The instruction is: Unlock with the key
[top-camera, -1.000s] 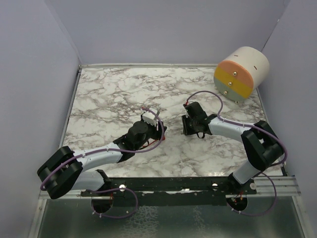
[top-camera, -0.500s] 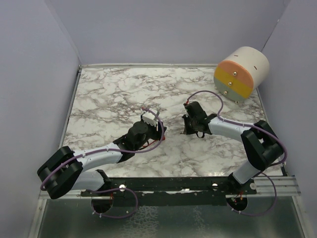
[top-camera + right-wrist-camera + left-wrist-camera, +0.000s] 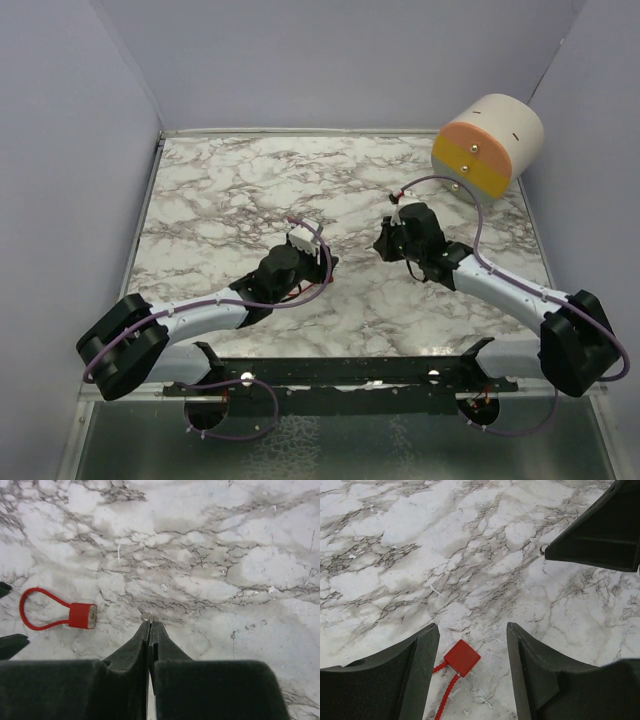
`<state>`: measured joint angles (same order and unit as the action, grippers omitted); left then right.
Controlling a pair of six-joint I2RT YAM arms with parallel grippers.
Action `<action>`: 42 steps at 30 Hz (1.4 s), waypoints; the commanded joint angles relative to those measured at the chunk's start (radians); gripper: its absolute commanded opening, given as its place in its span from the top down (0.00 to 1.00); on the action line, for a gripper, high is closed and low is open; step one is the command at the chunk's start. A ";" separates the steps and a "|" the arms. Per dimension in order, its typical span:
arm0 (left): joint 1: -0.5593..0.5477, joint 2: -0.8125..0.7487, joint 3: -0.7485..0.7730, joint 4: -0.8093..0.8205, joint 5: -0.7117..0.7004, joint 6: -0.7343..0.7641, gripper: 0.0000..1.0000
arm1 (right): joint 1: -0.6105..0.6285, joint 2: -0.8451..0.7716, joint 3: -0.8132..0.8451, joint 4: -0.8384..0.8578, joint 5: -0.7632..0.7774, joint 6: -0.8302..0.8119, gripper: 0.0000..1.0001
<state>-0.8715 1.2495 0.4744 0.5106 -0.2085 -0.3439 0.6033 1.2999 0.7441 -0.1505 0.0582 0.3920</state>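
On the marble tabletop (image 3: 225,190): two arms reach in from the near edge, and their tools sit near each other at the middle without touching.
Left gripper (image 3: 472,628): open and holding nothing; its two dark fingers are spread low over the marble.
Red lock (image 3: 462,657): a small red square body lying flat on the marble in the gap between the left fingers. Neither finger appears to touch it.
Cable loop (image 3: 36,611): a thin red loop lying flat, running out of the lock body on the side away from the key.
Lock end: in the right wrist view, the end turned toward the key shows a pale grey face.
Right gripper (image 3: 149,626): closed tight, with the fingertips pinched on the key.
Key (image 3: 150,617): only a small silver bit pokes out past the tips. The left wrist view shows a tiny ring and a thin metal sliver there. The key is clear of the marble.
Key and lock: apart, with bare marble between them.
Far right corner: a cream cylinder (image 3: 490,145) lies on its side with an orange and yellow face, well apart from both tools.
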 commanded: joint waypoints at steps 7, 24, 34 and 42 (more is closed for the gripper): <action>0.003 0.069 0.011 0.160 0.209 0.035 0.39 | 0.009 -0.099 0.006 0.047 -0.032 0.005 0.99; 0.004 0.191 -0.070 0.602 0.419 0.279 0.33 | 0.009 -0.213 0.001 0.091 -0.260 -0.091 0.99; 0.012 0.315 0.005 0.674 0.485 0.285 0.33 | 0.009 -0.235 0.006 0.074 -0.350 -0.131 0.99; 0.043 0.403 0.042 0.816 0.569 0.244 0.36 | 0.009 -0.256 0.012 0.031 -0.370 -0.152 0.99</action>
<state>-0.8452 1.6119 0.4843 1.1877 0.2710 -0.0738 0.6033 1.0645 0.7441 -0.1051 -0.2741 0.2668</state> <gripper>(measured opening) 0.658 0.015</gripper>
